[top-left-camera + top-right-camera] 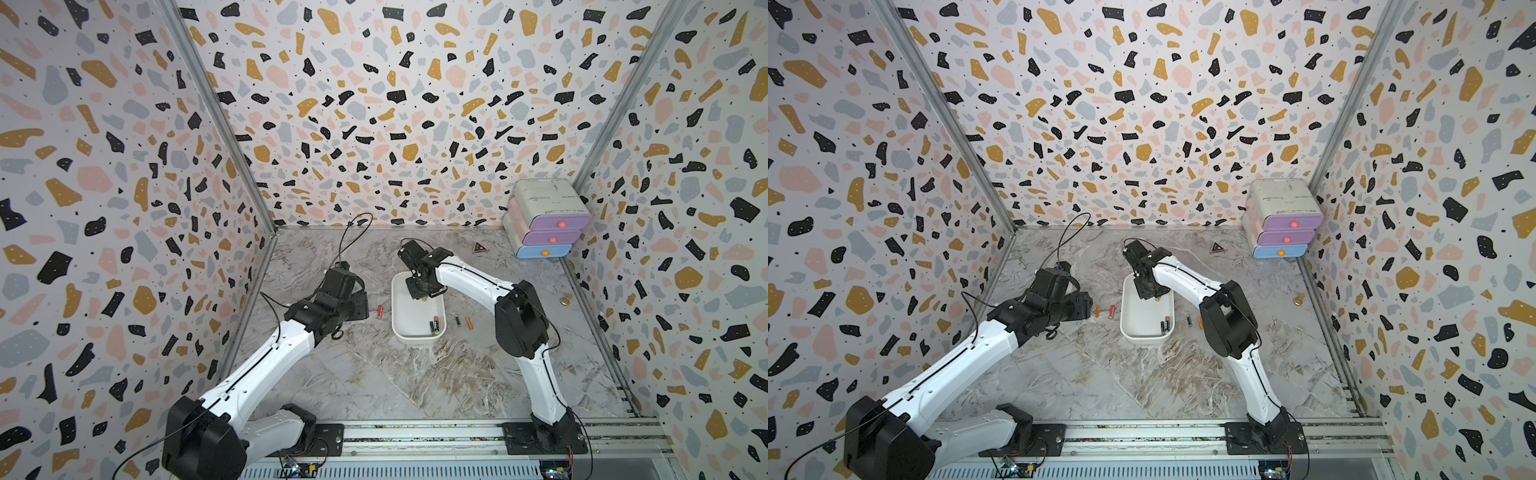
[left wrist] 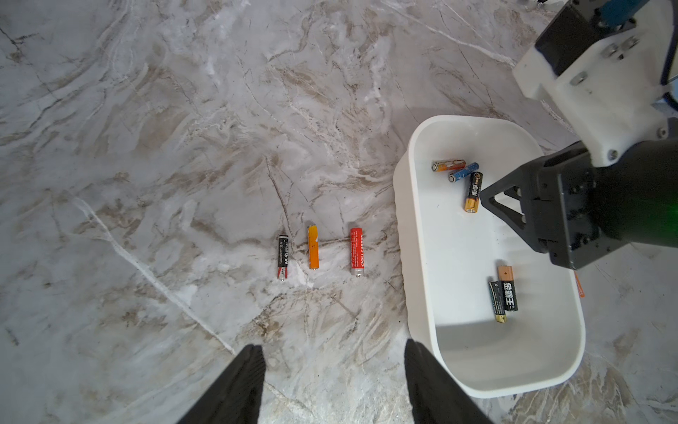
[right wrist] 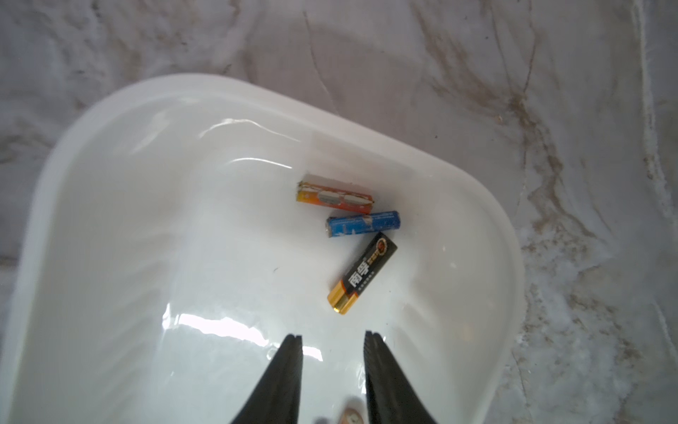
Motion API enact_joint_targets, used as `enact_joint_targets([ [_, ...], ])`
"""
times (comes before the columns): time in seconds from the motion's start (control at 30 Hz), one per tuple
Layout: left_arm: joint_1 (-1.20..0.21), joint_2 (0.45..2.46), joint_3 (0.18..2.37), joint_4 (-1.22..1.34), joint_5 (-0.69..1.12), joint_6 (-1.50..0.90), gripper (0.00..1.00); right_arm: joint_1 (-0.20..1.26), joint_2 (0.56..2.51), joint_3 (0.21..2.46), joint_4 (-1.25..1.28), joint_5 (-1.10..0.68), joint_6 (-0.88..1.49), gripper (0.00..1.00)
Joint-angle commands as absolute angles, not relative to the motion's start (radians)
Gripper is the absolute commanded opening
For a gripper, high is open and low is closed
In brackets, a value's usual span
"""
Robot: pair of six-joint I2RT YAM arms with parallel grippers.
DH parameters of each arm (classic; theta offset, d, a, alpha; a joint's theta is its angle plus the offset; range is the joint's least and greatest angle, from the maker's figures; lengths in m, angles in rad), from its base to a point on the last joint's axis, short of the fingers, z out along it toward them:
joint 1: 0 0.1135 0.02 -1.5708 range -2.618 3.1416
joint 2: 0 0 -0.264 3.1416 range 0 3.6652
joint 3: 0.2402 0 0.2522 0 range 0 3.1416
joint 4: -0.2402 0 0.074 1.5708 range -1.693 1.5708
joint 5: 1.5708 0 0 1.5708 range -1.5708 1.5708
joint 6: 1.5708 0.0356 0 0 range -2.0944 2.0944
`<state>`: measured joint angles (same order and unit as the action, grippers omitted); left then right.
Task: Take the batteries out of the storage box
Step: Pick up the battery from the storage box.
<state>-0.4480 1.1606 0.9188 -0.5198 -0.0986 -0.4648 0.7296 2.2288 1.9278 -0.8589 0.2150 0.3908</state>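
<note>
The white storage box [image 1: 415, 338] [image 1: 1144, 340] sits mid-table. Inside it lie an orange battery [image 3: 334, 198], a blue one [image 3: 363, 224] and a black-and-gold one [image 3: 361, 273] at the far end, and two black batteries [image 2: 502, 293] at the near end. My right gripper [image 3: 332, 339] [image 1: 419, 291] hangs open over the box's middle, tips just short of the black-and-gold battery, nothing between them. On the table left of the box lie black [image 2: 283, 257], orange [image 2: 313, 252] and red [image 2: 356, 251] batteries. My left gripper [image 2: 334, 347] is open and empty beside the box's near corner.
Right of the box a black battery [image 1: 457, 320] and an orange battery [image 1: 468, 323] lie on the marble. A brass knob [image 1: 566, 299] sits near the right wall. A pastel drawer unit [image 1: 548, 220] fills the back right corner, with a small triangle [image 1: 479, 247] nearby.
</note>
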Motion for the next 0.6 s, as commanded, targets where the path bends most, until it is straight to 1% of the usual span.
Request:
enact_joint_targets([
  [0.0, -0.446, 1.157, 0.930, -0.490, -0.102, -0.451, 0.65, 0.733, 2.224, 1.962, -0.897, 0.328, 0.477, 0.35],
  [0.13, -0.445, 1.153, 0.929, -0.507, -0.116, -0.449, 0.67, 0.733, 2.251, 1.948, -0.868, 0.371, 0.508, 0.35],
  [0.4, -0.445, 1.134, 0.922, -0.503, -0.121, -0.436, 0.68, 0.733, 2.304, 1.973, -0.799, 0.299, 0.557, 0.35],
  [0.57, -0.445, 1.126, 0.922, -0.505, -0.112, -0.428, 0.68, 0.733, 2.338, 1.985, -0.807, 0.302, 0.600, 0.37],
])
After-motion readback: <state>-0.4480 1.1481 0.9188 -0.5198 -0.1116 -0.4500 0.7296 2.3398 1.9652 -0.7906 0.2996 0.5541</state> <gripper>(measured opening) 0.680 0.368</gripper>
